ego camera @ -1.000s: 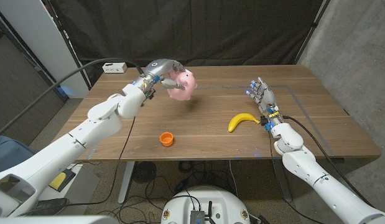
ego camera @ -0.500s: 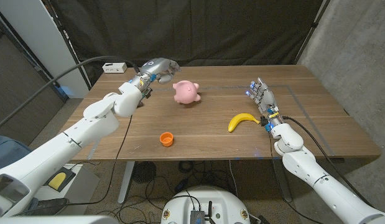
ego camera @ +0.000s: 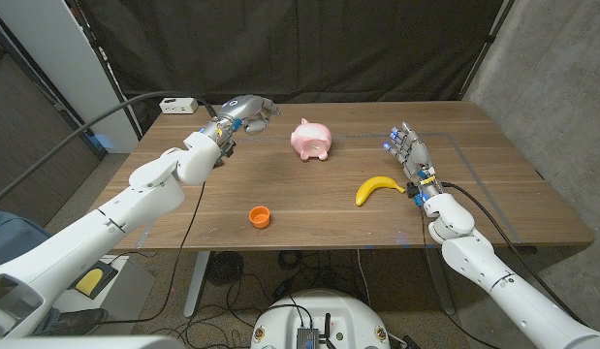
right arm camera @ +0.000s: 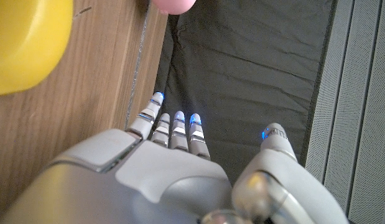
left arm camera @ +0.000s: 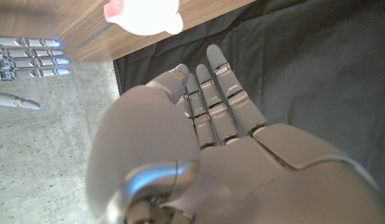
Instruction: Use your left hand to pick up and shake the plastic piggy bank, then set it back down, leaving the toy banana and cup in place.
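Standing on the table: the pink piggy bank [ego camera: 312,141] sits upright on the wooden table [ego camera: 309,208], toward its far middle, free of both hands.
Left hand: the left hand [ego camera: 246,108] is raised over the table's far left part, well apart from the piggy bank, with nothing in it; in the left wrist view its fingers [left arm camera: 216,106] are partly curled, side by side, the palm empty.
Right hand: the right hand [ego camera: 407,150] is held on its edge above the table's right side, fingers extended and slightly spread, holding nothing; small blue lights glow at the fingertips [right arm camera: 176,118] in the right wrist view.
Toy banana: the yellow toy banana [ego camera: 377,187] lies on the table just beside the right hand, on its inner side, and nearer the front edge than the piggy bank.
Cup: the small orange cup [ego camera: 260,216] stands upright near the front edge, left of the middle, well apart from the piggy bank and the banana.
Left arm: the white left arm [ego camera: 135,199] stretches from the lower left corner across the table's left edge.
Far left corner: a white power strip [ego camera: 178,105] rests at the table's back left corner, just behind the left hand.
Background: a dark curtain [ego camera: 309,48] hangs behind the table.
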You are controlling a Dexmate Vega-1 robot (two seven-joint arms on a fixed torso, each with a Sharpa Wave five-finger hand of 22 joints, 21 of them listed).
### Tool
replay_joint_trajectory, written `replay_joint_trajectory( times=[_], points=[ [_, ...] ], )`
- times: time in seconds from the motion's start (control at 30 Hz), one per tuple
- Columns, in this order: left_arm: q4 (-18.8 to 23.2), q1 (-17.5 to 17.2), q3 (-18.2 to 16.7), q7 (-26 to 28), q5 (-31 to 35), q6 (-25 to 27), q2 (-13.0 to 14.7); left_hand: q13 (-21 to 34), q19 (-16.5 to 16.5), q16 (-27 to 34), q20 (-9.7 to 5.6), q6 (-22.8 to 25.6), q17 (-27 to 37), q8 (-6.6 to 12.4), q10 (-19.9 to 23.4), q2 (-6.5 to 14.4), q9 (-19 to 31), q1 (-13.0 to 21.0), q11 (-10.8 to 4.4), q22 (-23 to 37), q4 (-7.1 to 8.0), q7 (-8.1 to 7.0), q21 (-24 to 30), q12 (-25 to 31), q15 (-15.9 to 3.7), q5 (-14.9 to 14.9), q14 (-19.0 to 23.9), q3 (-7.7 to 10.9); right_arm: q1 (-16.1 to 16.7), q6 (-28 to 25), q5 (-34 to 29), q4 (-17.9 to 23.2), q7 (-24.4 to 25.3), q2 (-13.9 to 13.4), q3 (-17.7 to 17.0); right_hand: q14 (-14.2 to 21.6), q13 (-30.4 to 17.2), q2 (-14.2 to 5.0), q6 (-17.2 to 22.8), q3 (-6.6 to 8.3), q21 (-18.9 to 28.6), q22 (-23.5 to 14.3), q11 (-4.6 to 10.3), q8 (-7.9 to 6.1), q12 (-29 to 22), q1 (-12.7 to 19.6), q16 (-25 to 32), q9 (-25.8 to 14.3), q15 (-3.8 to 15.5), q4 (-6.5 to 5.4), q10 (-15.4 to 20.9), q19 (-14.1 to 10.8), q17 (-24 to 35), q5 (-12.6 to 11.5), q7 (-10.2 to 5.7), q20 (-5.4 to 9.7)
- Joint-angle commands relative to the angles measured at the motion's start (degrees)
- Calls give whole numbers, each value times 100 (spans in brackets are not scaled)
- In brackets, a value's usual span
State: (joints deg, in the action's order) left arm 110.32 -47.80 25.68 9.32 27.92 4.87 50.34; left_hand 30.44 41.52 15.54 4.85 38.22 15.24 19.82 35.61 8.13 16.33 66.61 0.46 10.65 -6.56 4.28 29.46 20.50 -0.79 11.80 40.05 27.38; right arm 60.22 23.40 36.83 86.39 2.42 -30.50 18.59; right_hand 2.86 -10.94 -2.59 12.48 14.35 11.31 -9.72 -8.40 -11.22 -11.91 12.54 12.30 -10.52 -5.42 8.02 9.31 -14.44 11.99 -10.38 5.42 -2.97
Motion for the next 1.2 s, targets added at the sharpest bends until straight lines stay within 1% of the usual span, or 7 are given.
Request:
replay_joint_trajectory(
  times=[0.03,0.07,0.17,0.53,0.67,0.9,1.2],
  points=[
    [-353,-220,-24,414,-483,-168,-229,-83,-378,-155,190,-168,-47,-161,-192,90,-30,-446,126,5,220,47,-125,-190,157,-3,-278,-70,107,-63,35,125,68,-41,-40,16,-16,19,37,-24,3,-23,0,-6,20,53,-4,-32,-53,-14,36,-45,18,6,4,-19],
    [-356,-216,-19,421,-490,-173,-225,-99,-457,-190,203,-192,-61,-187,-229,88,-38,-499,123,5,236,58,-156,-222,197,2,-345,-76,107,-66,36,127,69,-42,-40,17,-16,19,37,-24,3,-23,0,-6,20,53,-4,-32,-52,-14,37,-45,18,6,1,-22],
    [-623,-259,-44,468,-907,-481,-340,-235,-822,-319,314,-493,-108,-450,-436,199,-113,-1175,263,11,634,174,-306,-447,389,23,-669,-189,120,-35,7,123,55,-56,-38,22,-16,17,36,-25,2,-23,-2,-5,22,55,-3,-32,-45,-14,33,-44,18,6,3,-21],
    [-1171,-338,-51,496,-1783,-1129,-578,-560,-1731,-497,523,-1488,-273,-953,-1093,49,-354,-2319,467,-11,1134,220,-788,-886,672,-42,-1568,-421,164,-36,10,171,67,-69,-48,19,-16,15,38,-27,-1,-23,5,-5,25,56,-6,-32,-51,-16,33,-42,19,6,6,-20],
    [-1284,-380,-77,509,-2007,-1331,-623,-635,-1933,-511,630,-1764,-312,-981,-1244,-27,-410,-2606,509,-20,1227,182,-924,-927,716,-91,-1772,-537,174,-13,8,169,56,-68,-50,19,-16,14,42,-29,-2,-23,8,-6,24,57,-7,-32,-42,-16,38,-40,19,6,4,-21],
    [-1462,-471,-137,497,-2441,-1702,-739,-744,-2142,-509,621,-2005,-356,-971,-1505,-182,-475,-3063,536,-26,1367,146,-1097,-965,706,-173,-2020,-761,181,12,10,156,57,-41,-43,18,-16,13,42,-31,0,-23,11,-5,28,60,-9,-32,-42,-16,34,-47,19,6,3,-16],
    [-1793,-644,-244,691,-3017,-2248,-1115,-809,-1976,-438,607,-1912,-376,-901,-1389,-162,-502,-3278,551,-21,1427,170,-1080,-890,731,-182,-1912,-827,120,37,-11,92,20,-5,-7,16,-16,10,42,-34,-2,-23,26,-5,30,62,-12,-33,-37,-17,34,-47,19,6,7,-9]
  ],
)
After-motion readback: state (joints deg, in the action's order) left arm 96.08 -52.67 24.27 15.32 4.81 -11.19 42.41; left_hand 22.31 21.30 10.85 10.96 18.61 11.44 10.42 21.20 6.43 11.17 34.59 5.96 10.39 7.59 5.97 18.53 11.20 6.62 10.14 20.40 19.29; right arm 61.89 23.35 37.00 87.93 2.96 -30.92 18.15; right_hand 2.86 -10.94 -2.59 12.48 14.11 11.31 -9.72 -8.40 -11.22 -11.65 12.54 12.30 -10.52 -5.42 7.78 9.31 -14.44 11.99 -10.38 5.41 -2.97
